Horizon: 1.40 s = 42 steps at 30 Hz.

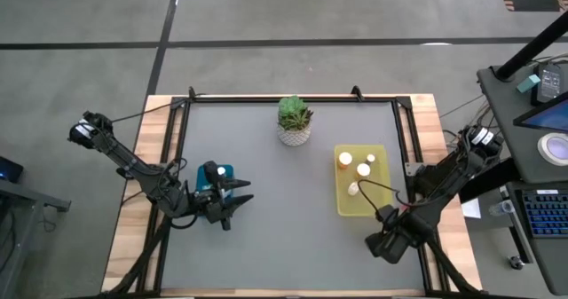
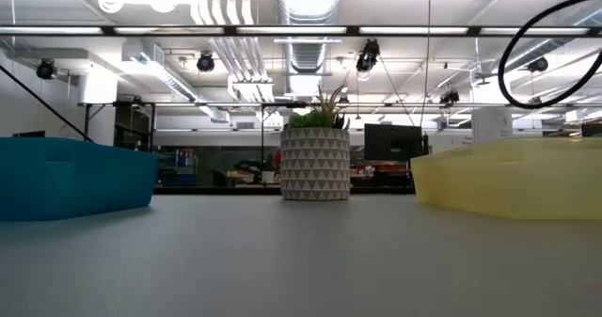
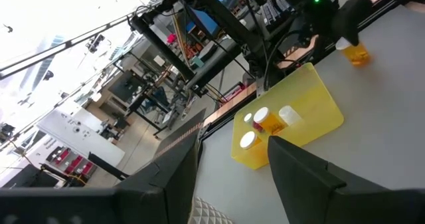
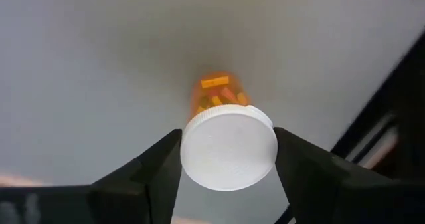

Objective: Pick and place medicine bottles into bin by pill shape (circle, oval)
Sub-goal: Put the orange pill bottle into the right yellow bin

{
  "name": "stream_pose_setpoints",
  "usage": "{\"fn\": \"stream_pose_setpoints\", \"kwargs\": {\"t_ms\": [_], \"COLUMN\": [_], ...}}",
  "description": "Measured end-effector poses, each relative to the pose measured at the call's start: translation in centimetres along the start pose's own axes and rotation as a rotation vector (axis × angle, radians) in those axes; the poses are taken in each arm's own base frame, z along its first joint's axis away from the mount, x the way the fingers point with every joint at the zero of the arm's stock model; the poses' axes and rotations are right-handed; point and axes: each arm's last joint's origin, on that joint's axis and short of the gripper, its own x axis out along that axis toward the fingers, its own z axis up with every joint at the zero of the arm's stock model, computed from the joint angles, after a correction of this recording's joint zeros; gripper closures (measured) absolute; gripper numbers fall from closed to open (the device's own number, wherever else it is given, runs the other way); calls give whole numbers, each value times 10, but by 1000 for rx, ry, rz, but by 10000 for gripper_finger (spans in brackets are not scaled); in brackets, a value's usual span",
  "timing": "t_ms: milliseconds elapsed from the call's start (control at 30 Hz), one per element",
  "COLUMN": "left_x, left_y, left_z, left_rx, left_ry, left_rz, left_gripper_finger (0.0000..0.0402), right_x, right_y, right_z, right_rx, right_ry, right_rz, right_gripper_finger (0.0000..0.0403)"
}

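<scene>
Medicine bottle (image 4: 226, 134), amber with white cap, hangs over the bench near the yellow bin (image 1: 361, 182), right claw (image 4: 229, 164) gripping its cap; keep squeezing squarely while carrying; left claw (image 3: 229, 164) waits half-open, empty.

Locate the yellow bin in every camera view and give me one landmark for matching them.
High view: yellow bin lies right of centre, several white-capped bottles inside it.
Low view: the bin's wall fills the right edge.
Left wrist view: it lies mid-picture on the grey table, beyond the left hand.
Right wrist view: not in it.
Shared landmark: the potted succulent, standing left of the bin in the high and low views.
</scene>
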Motion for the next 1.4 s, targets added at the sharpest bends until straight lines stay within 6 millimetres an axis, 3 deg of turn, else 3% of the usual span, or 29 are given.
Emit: {"fn": "stream_pose_setpoints", "kwargs": {"t_ms": [233, 367, 600, 767, 1067, 1400], "left_x": [0, 0, 0, 0, 0, 0], "left_y": [0, 1, 1, 1, 1, 1], "left_z": [0, 1, 1, 1, 1, 1], "left_rx": [-5, -6, -14, -15, -14, -13], "left_ry": [-3, -4, -9, -11, -10, -9], "left_rz": [3, 4, 8, 9, 8, 8], "left_gripper_finger": [233, 233, 233, 233, 233, 233], "right_x": [-13, -27, -62, -87, -119, -130], "right_y": [28, 49, 78, 86, 67, 31], "right_z": [-4, 1, 28, 52, 94, 108], "right_rx": [-31, -104, -222, -271, -258, -246], "right_ry": [60, -35, -183, -251, -267, -311], "right_rz": [188, 297, 370, 297, 33, -66], "right_gripper_finger": [192, 192, 191, 191, 191, 191]}}
